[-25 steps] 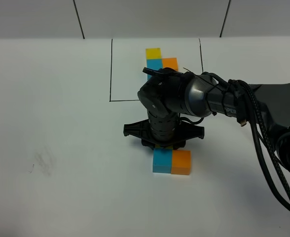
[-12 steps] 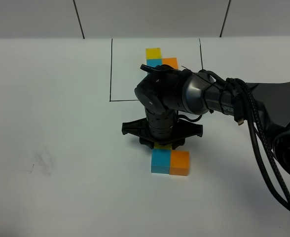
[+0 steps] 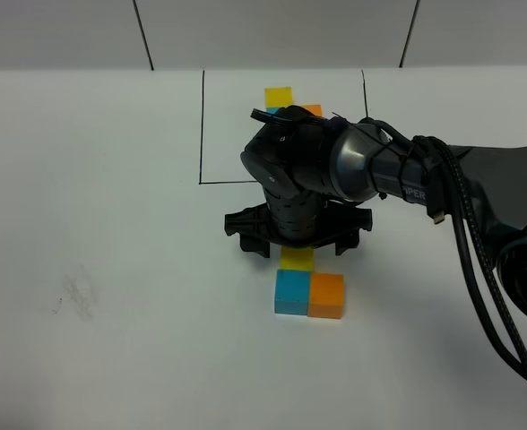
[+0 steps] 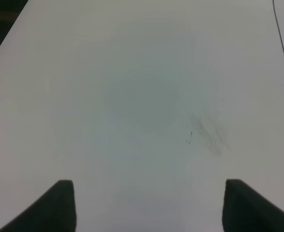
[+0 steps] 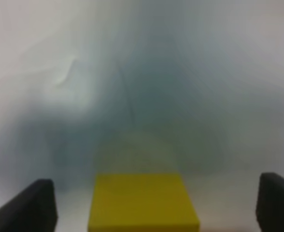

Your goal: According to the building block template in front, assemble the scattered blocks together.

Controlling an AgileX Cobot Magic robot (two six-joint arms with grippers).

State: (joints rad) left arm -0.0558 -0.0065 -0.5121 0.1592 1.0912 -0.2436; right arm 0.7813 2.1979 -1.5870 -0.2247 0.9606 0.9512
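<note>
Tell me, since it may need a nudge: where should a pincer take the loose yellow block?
Probably from straight above, on the yellow block's two free side faces, left and right in the high view. The blue block appears to sit against its near face, so that pair is blocked. The right pincer already hangs open over it.

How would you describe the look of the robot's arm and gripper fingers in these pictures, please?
The right arm is glossy black and rounded, with small white lettering near the wrist and black cables looping off it. The right gripper has a wide black crossbar. In both wrist views the fingers are plain matte black.
</note>
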